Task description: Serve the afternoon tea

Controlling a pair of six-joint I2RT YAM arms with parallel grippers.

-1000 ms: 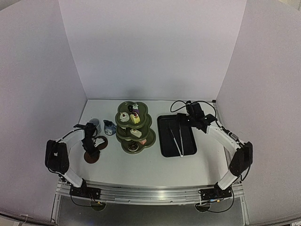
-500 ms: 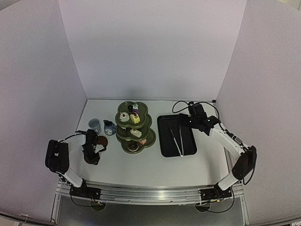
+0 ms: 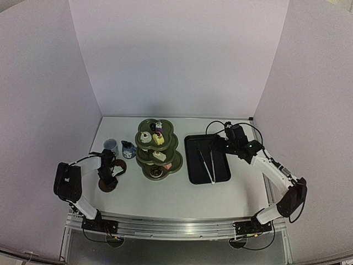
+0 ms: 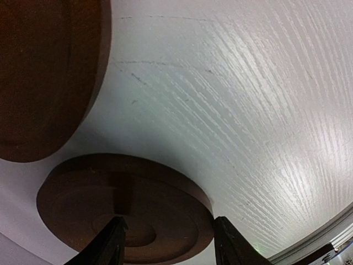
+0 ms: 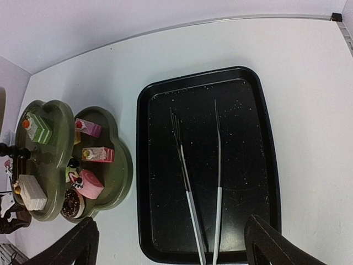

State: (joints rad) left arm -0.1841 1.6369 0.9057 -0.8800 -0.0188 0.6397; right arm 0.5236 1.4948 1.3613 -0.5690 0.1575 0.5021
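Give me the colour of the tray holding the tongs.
The tray is black, flecked with pale specks. It shows best in the right wrist view.

Table (image 3: 165,193): white, grained surface, faint scuff marks.
- Brown saucer (image 4: 127,215) flat on table, directly beneath left gripper (image 4: 168,226).
- Second saucer (image 4: 44,72) just beyond first; narrow strip of table shows between.
- Pale blue cup (image 3: 110,145) and dark blue jug (image 3: 128,149) farther out from same gripper, side by side.
- Black tray (image 5: 265,138) flat below right gripper (image 5: 171,222).
- Green stand (image 5: 118,165) to that gripper's left, near tray, not touching.
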